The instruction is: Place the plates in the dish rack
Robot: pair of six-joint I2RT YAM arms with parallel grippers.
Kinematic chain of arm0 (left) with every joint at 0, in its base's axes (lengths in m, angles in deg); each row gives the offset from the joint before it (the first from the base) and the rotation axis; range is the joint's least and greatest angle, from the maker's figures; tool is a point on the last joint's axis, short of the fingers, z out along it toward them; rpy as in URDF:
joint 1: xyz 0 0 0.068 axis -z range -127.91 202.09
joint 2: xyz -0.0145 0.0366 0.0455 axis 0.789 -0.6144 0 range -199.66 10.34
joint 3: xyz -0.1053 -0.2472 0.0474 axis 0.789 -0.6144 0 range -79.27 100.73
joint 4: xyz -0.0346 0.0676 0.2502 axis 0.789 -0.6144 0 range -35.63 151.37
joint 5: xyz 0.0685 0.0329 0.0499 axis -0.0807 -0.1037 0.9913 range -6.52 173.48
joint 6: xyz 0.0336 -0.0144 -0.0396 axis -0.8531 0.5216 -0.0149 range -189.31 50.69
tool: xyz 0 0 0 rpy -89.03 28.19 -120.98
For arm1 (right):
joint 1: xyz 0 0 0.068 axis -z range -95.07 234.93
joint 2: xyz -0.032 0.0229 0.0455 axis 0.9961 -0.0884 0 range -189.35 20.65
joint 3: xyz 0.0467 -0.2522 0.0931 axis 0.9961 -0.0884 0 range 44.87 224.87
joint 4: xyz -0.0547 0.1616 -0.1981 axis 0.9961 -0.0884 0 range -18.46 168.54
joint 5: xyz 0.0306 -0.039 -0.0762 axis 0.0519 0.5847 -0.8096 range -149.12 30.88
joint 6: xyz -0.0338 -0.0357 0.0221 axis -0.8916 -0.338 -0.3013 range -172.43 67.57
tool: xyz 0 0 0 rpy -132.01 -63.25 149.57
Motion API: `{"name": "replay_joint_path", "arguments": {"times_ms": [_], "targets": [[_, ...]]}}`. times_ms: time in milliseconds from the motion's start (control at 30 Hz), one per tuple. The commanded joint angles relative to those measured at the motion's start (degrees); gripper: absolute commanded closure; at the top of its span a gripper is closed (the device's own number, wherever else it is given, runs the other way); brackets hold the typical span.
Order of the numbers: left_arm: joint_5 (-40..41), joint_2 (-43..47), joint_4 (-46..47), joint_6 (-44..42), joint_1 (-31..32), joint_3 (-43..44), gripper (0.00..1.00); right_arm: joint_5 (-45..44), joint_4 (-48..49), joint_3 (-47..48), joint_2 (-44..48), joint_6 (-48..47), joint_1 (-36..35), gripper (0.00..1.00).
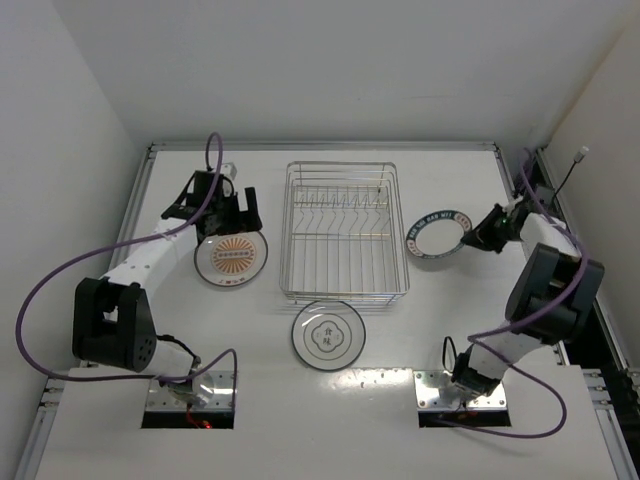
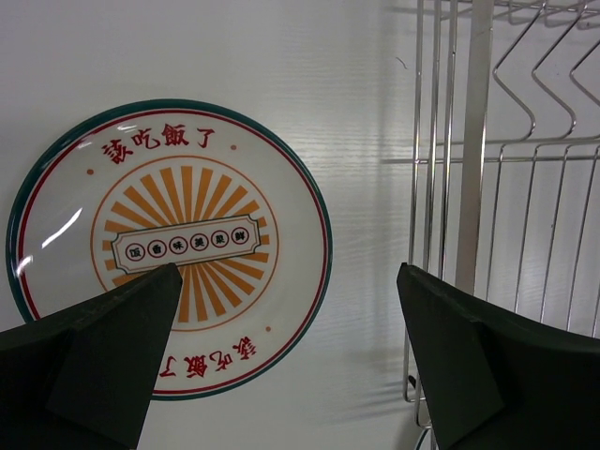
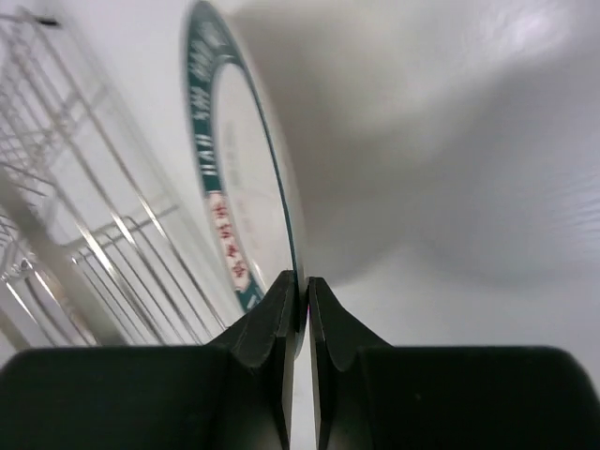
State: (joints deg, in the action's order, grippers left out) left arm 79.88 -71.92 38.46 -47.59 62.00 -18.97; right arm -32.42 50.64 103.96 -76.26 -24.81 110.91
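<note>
The dish rack stands mid-table with no plates in it. To its left the orange sunburst plate lies flat. My left gripper hangs open above its right edge, next to the dish rack's wires. The white emblem plate lies flat in front of the rack. To the rack's right, the teal-rimmed plate is tilted up on edge, and my right gripper is shut on its rim.
Raised rails border the table at the back and sides. The arm bases sit on the near edge. A purple cable loops out to the left of the left arm.
</note>
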Motion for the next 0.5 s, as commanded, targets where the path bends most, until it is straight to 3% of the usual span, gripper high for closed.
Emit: {"name": "replay_joint_path", "arguments": {"times_ms": [0, 267, 467], "targets": [[0.43, -0.71, 0.15, 0.79, -0.42, 2.81, 0.0, -9.36, 0.57, 6.37, 10.65, 1.56, -2.5, 1.0], [0.95, -1.24, 0.15, 0.79, -0.42, 2.81, 0.0, -21.5, -4.0, 18.15, 17.0, 1.48, -11.1, 1.0], [0.96, -1.24, 0.15, 0.79, -0.42, 2.81, 0.0, -31.77, -5.23, 23.43, 15.61, -1.33, -20.78, 1.0]]}}
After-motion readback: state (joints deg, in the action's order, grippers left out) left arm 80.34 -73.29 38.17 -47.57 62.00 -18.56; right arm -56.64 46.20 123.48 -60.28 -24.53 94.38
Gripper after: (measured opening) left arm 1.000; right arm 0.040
